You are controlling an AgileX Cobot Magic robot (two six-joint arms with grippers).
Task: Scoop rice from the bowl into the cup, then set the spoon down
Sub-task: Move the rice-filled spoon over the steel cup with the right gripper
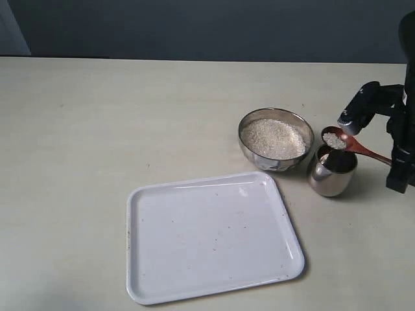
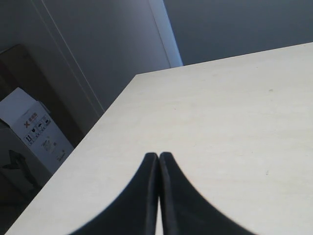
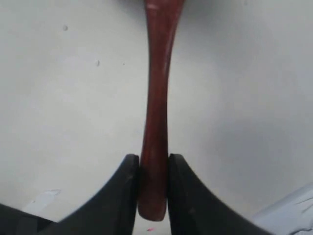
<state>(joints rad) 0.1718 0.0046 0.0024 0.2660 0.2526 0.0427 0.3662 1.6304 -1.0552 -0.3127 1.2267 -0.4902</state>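
Fingers [image 3: 129,186] of the right gripper [image 3: 153,157] were clamped narrowly on the tail end of the spoon [image 3: 156,88], one black pad on each side of the reddish-brown handle. The handle ran straight out from the grip over pale tabletop. In the exterior view the spoon's oval head carried a small heap of white grains and hung just above the mouth of the cup [image 1: 332,173], at the rim on the far side from the camera. Whether the head touched that rim could not be told. The cup stood upright, close beside the bowl on its right. The bowl held a level bed of rice [image 1: 272,137] filling most of it. Nearer the camera and to the left of both vessels lay a white rectangular tray [image 1: 214,240], flat on the table [image 1: 97,116], with a few tiny specks on it. The left gripper [image 2: 158,155] had its two dark fingers pressed together with nothing between them, above a bare corner of the table, well apart from the steel vessels.
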